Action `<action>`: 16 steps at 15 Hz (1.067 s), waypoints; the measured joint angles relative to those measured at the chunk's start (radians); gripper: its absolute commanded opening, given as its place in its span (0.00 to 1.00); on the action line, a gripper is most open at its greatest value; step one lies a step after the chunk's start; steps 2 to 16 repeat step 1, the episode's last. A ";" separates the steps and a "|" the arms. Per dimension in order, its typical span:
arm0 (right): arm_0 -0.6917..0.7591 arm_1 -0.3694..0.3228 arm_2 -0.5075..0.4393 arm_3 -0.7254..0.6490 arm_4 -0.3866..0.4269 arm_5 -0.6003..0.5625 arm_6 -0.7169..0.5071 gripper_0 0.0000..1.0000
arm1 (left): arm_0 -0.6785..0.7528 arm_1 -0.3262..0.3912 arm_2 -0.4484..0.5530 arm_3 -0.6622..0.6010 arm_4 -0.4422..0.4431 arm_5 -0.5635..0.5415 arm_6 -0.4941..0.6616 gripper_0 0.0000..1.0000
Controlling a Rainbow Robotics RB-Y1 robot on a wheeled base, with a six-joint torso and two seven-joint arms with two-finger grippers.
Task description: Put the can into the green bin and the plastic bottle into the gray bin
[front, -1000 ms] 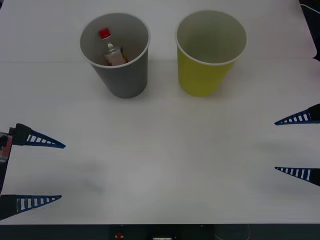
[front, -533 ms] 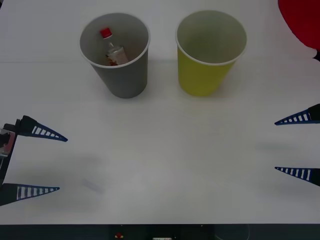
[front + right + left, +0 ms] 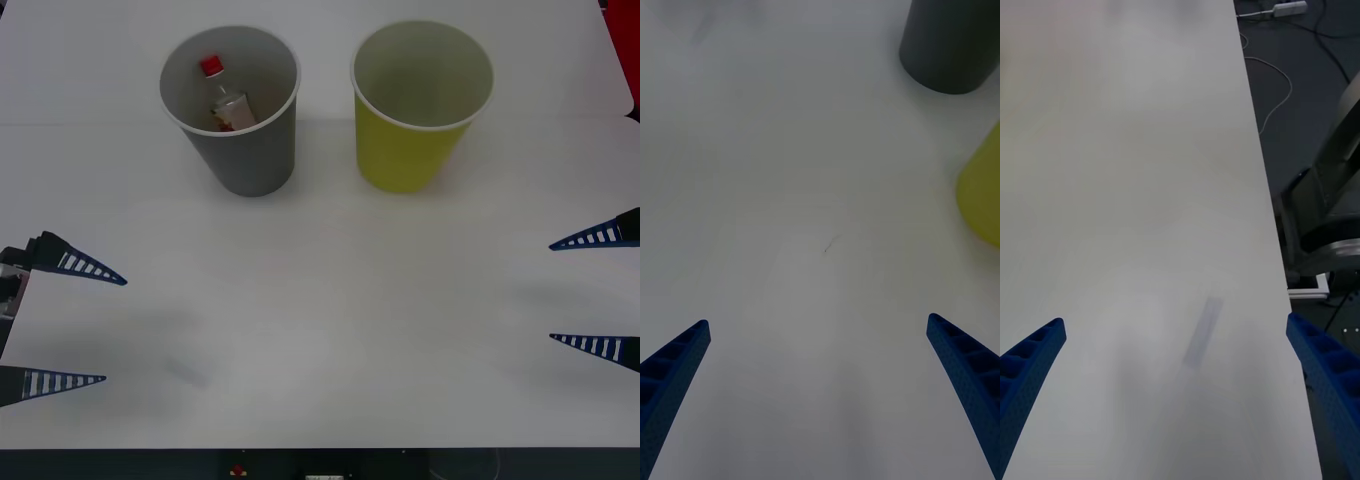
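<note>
The gray bin [image 3: 240, 150] stands at the table's far left, and the plastic bottle [image 3: 226, 102] with its red cap lies inside it. Beside it to the right stands the green bin [image 3: 410, 150], whose inside looks bare from here. The right wrist view catches the gray bin's base [image 3: 951, 45] and part of the green bin's wall [image 3: 981, 195]. The can is out of view. My left gripper [image 3: 88, 325] hangs open over the near left of the table. My right gripper [image 3: 582, 292] is open at the near right, holding nothing.
The white table [image 3: 330, 300] stretches wide between the bins and the grippers. Its edge [image 3: 1262, 157] runs past the left gripper, with dark floor, cables and a machine base [image 3: 1330, 240] beyond. A red object [image 3: 634, 95] peeks in at the far right.
The left gripper has drifted slightly left and stayed wide open. A red shape that showed at the far right corner half a second ago has withdrawn. The bottle settled inside the gray bin.
</note>
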 measured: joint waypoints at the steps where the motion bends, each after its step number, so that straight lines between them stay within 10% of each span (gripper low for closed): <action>1: 0.000 0.000 0.000 0.000 0.000 0.000 0.000 1.00 | 0.000 0.000 0.001 0.000 -0.001 0.000 0.002 1.00; 16: 0.000 0.000 0.000 0.000 0.000 0.000 0.000 1.00 | 0.000 0.000 0.001 0.000 -0.001 0.000 0.002 1.00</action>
